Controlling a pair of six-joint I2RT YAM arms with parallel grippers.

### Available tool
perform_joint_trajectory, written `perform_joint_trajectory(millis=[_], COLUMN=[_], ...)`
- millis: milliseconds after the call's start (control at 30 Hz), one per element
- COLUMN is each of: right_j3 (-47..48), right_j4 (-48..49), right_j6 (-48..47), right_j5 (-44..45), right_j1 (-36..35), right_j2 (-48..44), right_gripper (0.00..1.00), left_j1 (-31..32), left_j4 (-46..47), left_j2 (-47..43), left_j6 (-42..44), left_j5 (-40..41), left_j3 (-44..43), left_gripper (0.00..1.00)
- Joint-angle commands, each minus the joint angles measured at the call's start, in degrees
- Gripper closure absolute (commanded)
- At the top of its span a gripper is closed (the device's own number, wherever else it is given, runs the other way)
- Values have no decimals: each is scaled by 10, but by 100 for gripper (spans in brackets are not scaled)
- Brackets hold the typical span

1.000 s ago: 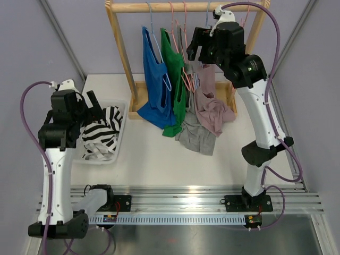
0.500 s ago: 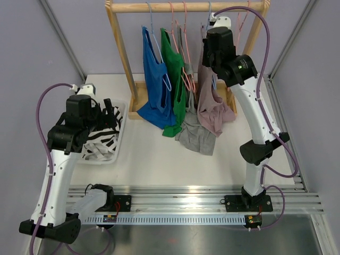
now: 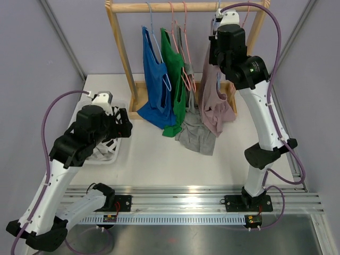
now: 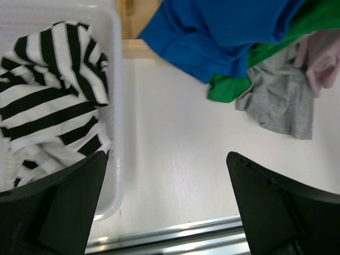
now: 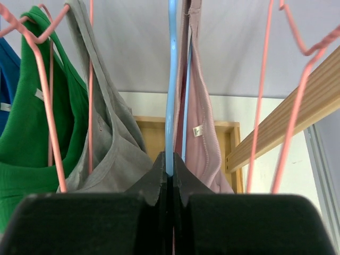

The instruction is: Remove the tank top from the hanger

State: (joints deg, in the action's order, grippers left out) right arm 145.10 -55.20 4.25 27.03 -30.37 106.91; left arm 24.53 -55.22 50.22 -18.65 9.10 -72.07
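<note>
Four ribbed knit tank tops hang along the pale wooden rail (image 3: 159,7): the cobalt-blue top (image 3: 154,85), the green top (image 3: 172,79), the grey top (image 5: 114,143) and the dusty-pink tank top (image 5: 199,127). Their hems sag in soft folds onto the white table (image 4: 170,133). The right gripper (image 5: 170,164) is clenched on the thin light-blue wire hanger (image 5: 170,79), with the pink strap lying close beside that wire. Bent pink wire hangers (image 5: 45,95) crowd both sides. The left gripper (image 4: 164,159) is spread wide and grasps nothing. It hangs beside the white plastic basket (image 4: 118,106), which holds a crumpled black-and-white striped garment (image 4: 48,106).
</note>
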Motion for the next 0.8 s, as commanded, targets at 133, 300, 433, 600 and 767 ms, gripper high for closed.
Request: perform_joint_trajectory(millis=[133, 300, 433, 600, 767], right_j3=[33, -26, -116, -269, -391], right_j4=[52, 35, 23, 13, -28], right_j6=[-20, 10, 36, 70, 91], right_j5=[-24, -63, -129, -209, -287], right_j1=[5, 5, 5, 5, 5], right_j2=[-66, -122, -209, -319, -451], right_gripper=[100, 100, 100, 100, 100], left_j1=[71, 123, 175, 255, 343], left_j4=[96, 138, 222, 297, 405], left_j2=[-42, -50, -56, -39, 2], left_j6=[-47, -53, -49, -38, -9], left_j5=[-24, -47, -39, -1, 43], left_j3=[40, 39, 51, 41, 24], left_gripper=[1, 1, 1, 1, 1])
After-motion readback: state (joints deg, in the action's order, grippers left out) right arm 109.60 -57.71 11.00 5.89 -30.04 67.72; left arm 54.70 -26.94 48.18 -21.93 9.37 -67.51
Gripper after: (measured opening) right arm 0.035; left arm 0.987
